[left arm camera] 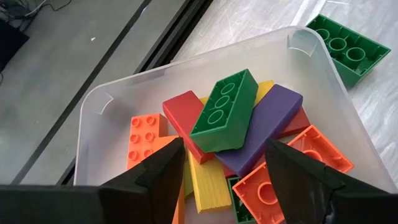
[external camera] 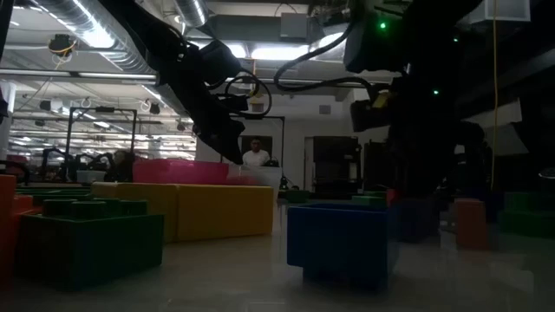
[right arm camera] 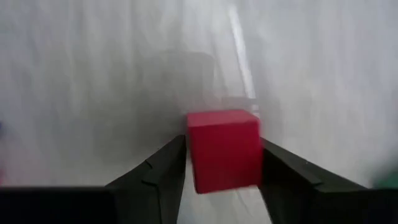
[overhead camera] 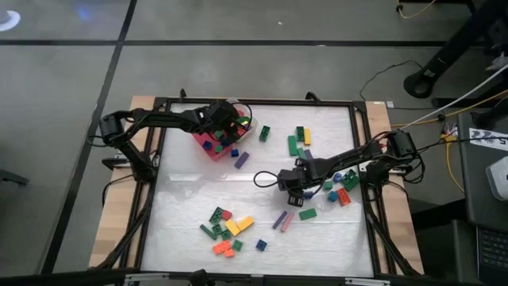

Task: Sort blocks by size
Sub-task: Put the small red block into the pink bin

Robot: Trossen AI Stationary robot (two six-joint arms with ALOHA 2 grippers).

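My left gripper (left arm camera: 225, 149) hangs open over a clear tray (left arm camera: 93, 124) at the table's back, a little left (overhead camera: 230, 123) of the middle, with nothing between its fingers. In the tray lies a heap of blocks: a long green one (left arm camera: 224, 112) lies slanted on a purple one (left arm camera: 267, 124), with red, orange and yellow ones around them. A pink tray (overhead camera: 208, 145) adjoins the clear one. Right of the table's middle, my right gripper (overhead camera: 292, 191) points down, shut on a small red block (right arm camera: 222, 149). My right gripper pinches the red block by two opposite side faces (right arm camera: 191, 155) between its two fingers, coming from above and pointing down. The block reaches out past the fingertips. A shadow lies on the white tabletop beyond it; whether it is clear of the table I cannot tell.
Loose blocks lie in three groups: near the front middle (overhead camera: 226, 226), at the far right of middle (overhead camera: 298, 139), and under my right arm (overhead camera: 341, 187). A green block (left arm camera: 348, 46) lies just outside the clear tray. A black frame (overhead camera: 159, 159) borders the tabletop.
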